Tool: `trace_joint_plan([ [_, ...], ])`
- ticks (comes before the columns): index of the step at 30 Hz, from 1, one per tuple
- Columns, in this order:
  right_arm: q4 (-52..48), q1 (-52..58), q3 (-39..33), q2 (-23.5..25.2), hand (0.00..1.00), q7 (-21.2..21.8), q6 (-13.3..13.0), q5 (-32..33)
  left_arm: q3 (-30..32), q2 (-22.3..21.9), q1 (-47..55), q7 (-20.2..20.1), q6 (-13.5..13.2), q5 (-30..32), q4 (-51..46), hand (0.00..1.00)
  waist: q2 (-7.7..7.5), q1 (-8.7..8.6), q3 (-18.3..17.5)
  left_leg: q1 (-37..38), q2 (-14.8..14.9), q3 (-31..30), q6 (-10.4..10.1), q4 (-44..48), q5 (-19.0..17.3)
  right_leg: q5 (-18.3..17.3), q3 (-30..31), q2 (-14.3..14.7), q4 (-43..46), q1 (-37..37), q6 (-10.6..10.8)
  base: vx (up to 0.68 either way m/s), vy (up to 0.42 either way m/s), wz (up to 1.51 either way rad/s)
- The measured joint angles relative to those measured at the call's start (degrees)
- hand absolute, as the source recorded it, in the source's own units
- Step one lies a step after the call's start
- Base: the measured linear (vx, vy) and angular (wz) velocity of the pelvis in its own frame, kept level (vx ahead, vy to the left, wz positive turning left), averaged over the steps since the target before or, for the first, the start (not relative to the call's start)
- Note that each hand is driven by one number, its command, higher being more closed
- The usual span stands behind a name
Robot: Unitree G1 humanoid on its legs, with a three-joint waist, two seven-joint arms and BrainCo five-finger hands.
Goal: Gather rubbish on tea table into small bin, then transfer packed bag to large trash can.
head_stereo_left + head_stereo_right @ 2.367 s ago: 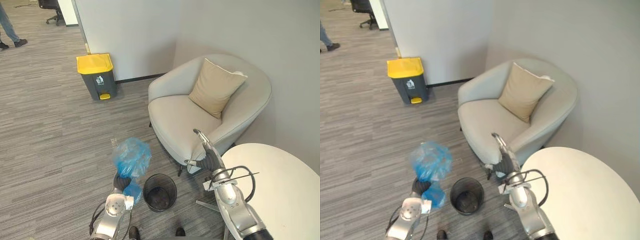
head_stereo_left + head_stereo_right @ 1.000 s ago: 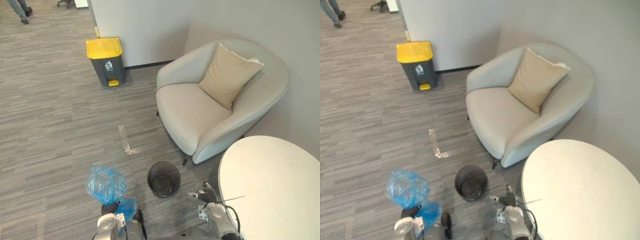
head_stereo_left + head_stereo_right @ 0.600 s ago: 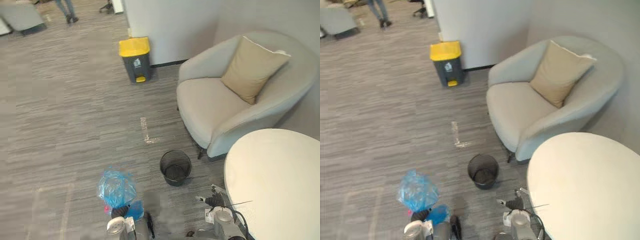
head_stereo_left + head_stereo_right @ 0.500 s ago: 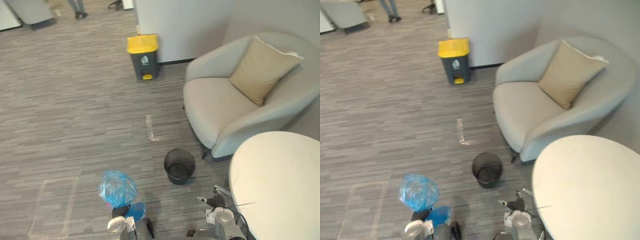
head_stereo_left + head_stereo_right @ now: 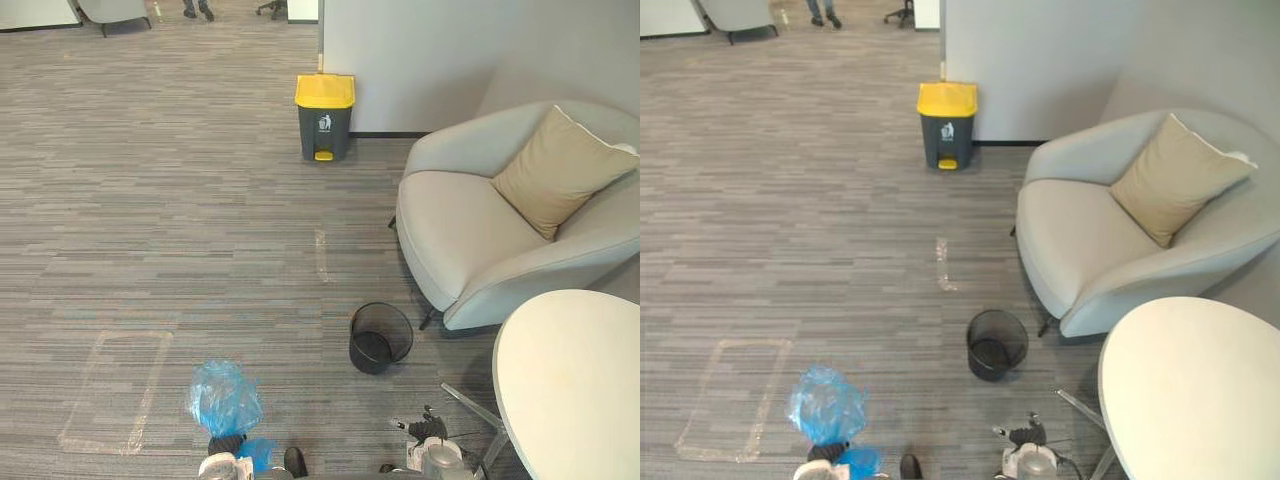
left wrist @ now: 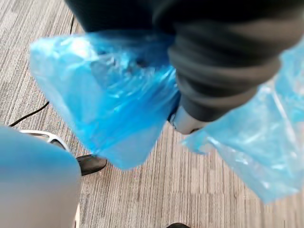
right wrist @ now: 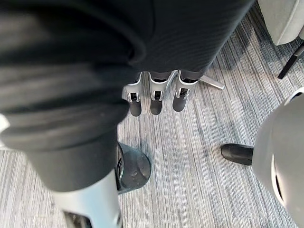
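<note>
A packed blue plastic bag (image 5: 224,398) hangs above the carpet at the lower left, its neck held by my left hand (image 5: 228,443). In the left wrist view the blue bag (image 6: 118,99) bunches round the dark cover, and the left hand (image 6: 186,124) is shut on it. The small black mesh bin (image 5: 380,338) stands on the floor by the armchair, apart from both hands. Far off by the wall stands the large grey trash can (image 5: 324,116), its yellow lid shut. My right hand (image 5: 425,430) is low beside the table, and its fingers (image 7: 152,97) are straight and hold nothing.
A pale armchair (image 5: 470,240) with a tan pillow (image 5: 560,170) stands at the right. The round cream tea table (image 5: 575,390) is at the lower right. Tape marks (image 5: 115,390) lie on the carpet. A person's legs (image 5: 195,8) show at the far end.
The camera has swung and pulled back, so the chair, bins and table have shifted in the view. The right hand has dropped from chair height to low by the table. The bag stays in the left hand.
</note>
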Motion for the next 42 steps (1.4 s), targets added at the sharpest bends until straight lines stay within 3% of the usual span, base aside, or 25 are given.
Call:
trace_joint_plan([
  [3,0.09,0.11,-0.77,-0.90,0.00,-0.08,0.06,-1.53,0.08,-0.10,-0.18,0.09,-0.18,-0.15,0.09,1.00,0.01,-0.05,0.73,0.96,-1.67,-2.93,1.19,-0.29,-1.71,-1.53,-0.41,-3.26,9.31,-1.23,1.21,0.11,0.053,0.38],
  [4,0.04,0.15,-0.71,-1.09,0.00,-0.08,0.06,-1.57,0.08,-0.27,-0.16,0.12,-0.19,-0.23,0.13,1.00,-0.09,-0.07,0.89,1.26,-1.58,-3.27,1.36,-0.12,-1.86,-1.10,0.17,-3.54,11.89,-2.08,0.50,0.13,0.069,0.52],
  [5,-0.33,0.23,-0.71,-1.21,0.00,-0.11,0.07,-1.58,0.10,-0.53,-0.23,0.16,-0.20,-0.23,0.05,1.00,1.15,-0.07,1.35,1.90,-1.21,-4.87,1.98,0.94,-2.64,0.31,2.26,-3.73,18.49,-4.05,-1.99,0.13,0.082,0.51],
  [6,-0.75,0.45,-0.69,-1.12,0.00,-0.11,0.08,-1.58,0.28,-0.64,-0.24,0.17,-0.18,-0.23,-0.12,1.00,1.15,-0.18,1.61,1.99,-1.01,-6.08,2.33,2.14,-3.55,1.69,4.65,-3.76,23.34,-5.90,-3.94,0.20,0.082,0.68],
  [9,-1.32,1.49,-0.70,0.88,0.00,0.02,0.03,-1.57,2.08,-1.17,-0.41,0.17,-0.16,-0.21,-0.90,1.00,0.73,-0.43,2.02,1.76,0.76,-10.41,3.74,7.36,-7.35,-5.35,11.74,2.06,31.89,-11.96,-3.18,0.25,0.012,0.78],
  [11,-1.35,0.98,-0.78,1.39,0.00,0.00,-0.02,-1.55,3.43,-1.47,-0.58,0.15,-0.08,-0.15,-1.13,1.00,0.10,-0.34,2.39,3.11,0.97,-12.69,3.20,9.06,-9.00,-8.02,11.59,6.25,30.71,-15.17,-3.19,0.32,-0.008,0.65],
  [13,-1.50,0.85,-0.86,1.41,0.00,-0.03,-0.07,-1.50,3.53,-1.67,-0.64,0.13,-0.05,-0.16,-1.13,1.00,0.24,-0.35,2.42,3.91,0.95,-14.20,2.54,9.27,-10.27,-8.16,12.06,9.15,27.75,-17.29,-3.11,0.29,-0.032,0.57],
  [14,-1.69,0.83,-1.24,1.51,0.00,-0.03,-0.15,-1.48,3.62,-1.78,-1.17,0.08,-0.03,-0.16,-1.17,1.00,0.16,-0.39,2.36,4.48,0.64,-15.92,1.93,9.12,-10.97,-7.48,13.37,11.02,24.99,-18.26,-4.30,0.42,-0.074,0.77],
  [16,-2.27,1.35,-2.53,1.71,0.00,-0.09,-0.09,-1.42,3.64,-2.24,-1.89,0.07,-0.05,-0.13,-1.19,1.00,-0.20,-0.94,2.19,6.18,-0.28,-19.09,0.97,9.25,-12.48,-4.35,13.16,11.26,20.07,-17.66,-6.88,0.49,-0.099,1.00],
  [17,-2.48,2.34,-2.85,1.93,0.00,-0.07,-0.09,-1.37,4.00,-2.37,-2.14,0.06,-0.07,-0.06,-1.17,1.00,-1.54,-1.01,1.47,6.88,-1.19,-19.98,0.23,9.80,-13.58,-2.78,13.03,10.83,17.38,-16.74,-7.96,0.52,-0.112,0.78],
  [19,-3.01,1.83,-3.69,2.18,0.00,-0.13,-0.06,-1.23,5.28,-4.30,-2.25,0.03,0.00,-0.06,-1.20,1.00,1.78,-0.82,1.11,4.87,0.96,-19.54,-2.05,15.70,-16.18,-3.53,10.84,11.46,16.91,-14.66,-8.59,0.53,-0.099,0.40],
  [21,-3.23,1.80,-3.51,1.90,0.00,-0.15,0.08,-1.17,5.75,-5.83,-2.57,-0.01,-0.02,-0.09,-1.38,1.00,3.09,-1.53,1.81,1.12,2.33,-16.29,-3.04,28.92,-16.74,-4.17,9.59,12.35,13.02,-9.48,-9.31,0.45,-0.084,0.38],
  [22,-3.51,1.90,-3.23,2.17,0.00,-0.18,0.14,-1.11,5.76,-6.00,-3.02,-0.02,-0.02,-0.10,-1.77,1.00,3.11,-1.78,2.43,-3.84,3.92,-13.81,-5.57,42.53,-15.12,-4.32,9.76,12.69,10.22,-5.62,-9.36,0.39,-0.057,0.14],
  [23,-3.52,1.26,-2.29,2.80,0.00,-0.28,0.29,-1.10,5.71,-5.98,-3.06,-0.11,-0.16,-0.13,-2.71,1.00,2.83,-1.40,2.87,-8.36,6.58,-10.68,-5.69,51.71,-15.68,-4.60,10.38,13.16,8.59,-3.04,-9.79,0.44,-0.034,-0.15],
  [24,-3.36,0.87,-2.05,2.92,0.00,-0.32,0.44,-1.08,5.79,-5.97,-3.21,-0.09,-0.21,-0.16,-3.69,1.00,2.67,-0.69,3.07,-11.71,9.31,-7.22,-3.49,55.70,-17.33,-4.97,11.60,13.31,7.46,-0.72,-10.39,0.31,-0.002,-0.44],
  [26,-3.50,-0.87,-2.34,2.83,0.00,-0.58,0.61,-1.05,5.83,-6.07,-3.50,-0.11,-0.23,-0.15,-4.64,1.00,2.14,-0.03,3.62,-15.73,12.01,-5.22,-2.31,49.53,-19.65,-5.01,13.27,12.73,7.15,1.36,-10.37,0.26,0.064,-0.57],
  [28,-3.51,-1.06,-2.45,2.92,0.00,-0.89,0.69,-1.05,5.82,-6.00,-3.79,-0.10,-0.29,-0.13,-4.79,1.00,1.81,0.31,3.60,-18.20,12.48,-6.31,-2.63,42.52,-19.20,-5.54,14.22,11.53,6.86,2.28,-9.46,0.24,0.163,-0.49],
  [29,-3.50,-0.51,-2.46,2.89,0.00,-1.01,0.67,-1.06,5.73,-6.14,-4.02,-0.07,-0.30,-0.10,-4.70,1.00,1.88,0.45,3.34,-18.85,12.45,-8.11,-2.50,36.41,-16.73,-6.46,15.17,10.79,6.87,2.69,-7.98,0.27,0.251,-0.67],
  [30,-3.46,-0.24,-2.41,2.86,0.00,-1.05,0.72,-1.06,5.64,-6.54,-4.11,-0.09,-0.32,-0.11,-4.51,1.00,2.71,0.85,3.13,-19.07,12.52,-9.99,-4.22,31.34,-8.47,-8.39,16.50,10.46,6.88,3.19,-5.05,0.31,0.340,-0.60],
  [31,-3.07,-0.37,-1.97,2.76,0.00,-0.98,0.97,-1.03,5.72,-6.26,-4.52,-0.06,-0.24,-0.12,-4.16,1.00,1.97,0.97,2.95,-18.93,11.32,-9.16,-3.39,32.22,-8.99,-9.41,17.75,9.26,7.07,3.28,-3.72,0.27,0.305,-0.42],
  [35,-3.32,0.85,-2.12,3.04,0.00,-0.92,1.45,-1.09,5.73,-5.84,-5.19,0.07,-0.17,-0.11,-3.34,1.00,0.15,1.23,2.52,-15.90,9.28,-3.43,-0.88,32.11,-13.53,-8.21,20.73,5.53,13.39,0.56,-2.62,0.23,0.290,-0.50],
  [37,-3.34,1.41,-1.83,2.86,0.00,-0.82,1.42,-1.13,4.94,-5.58,-4.70,0.07,-0.10,-0.09,-3.26,1.00,0.17,1.27,2.59,-11.28,8.75,-0.31,-0.30,29.61,-15.22,-5.11,21.39,4.53,25.68,-4.89,-1.25,0.26,0.271,-0.82],
  [38,-3.35,1.42,-1.78,2.80,0.00,-0.79,1.41,-1.13,4.40,-5.33,-4.69,0.07,0.06,-0.10,-2.89,1.00,0.42,0.98,2.74,-8.44,8.34,0.92,-0.16,27.54,-15.30,-3.04,21.27,4.14,34.76,-9.43,-1.30,0.19,0.173,-0.60],
  [40,-4.08,1.94,-2.13,2.82,0.00,-0.84,1.22,-1.08,4.43,-5.22,-4.86,0.14,0.32,-0.15,-1.77,1.00,0.48,0.17,2.80,-3.94,7.46,1.93,-0.22,23.65,-15.31,-3.96,18.61,4.17,43.17,-14.53,-2.10,0.23,0.108,-0.26],
  [42,-4.39,1.94,-2.53,2.84,0.00,-0.92,1.14,-1.19,4.49,-5.32,-5.23,0.10,0.36,-0.21,-0.85,1.00,0.11,-0.26,2.69,0.05,7.28,3.13,-0.58,20.20,-15.20,-6.26,12.47,4.35,42.06,-17.46,-3.07,0.28,0.035,-0.09],
])
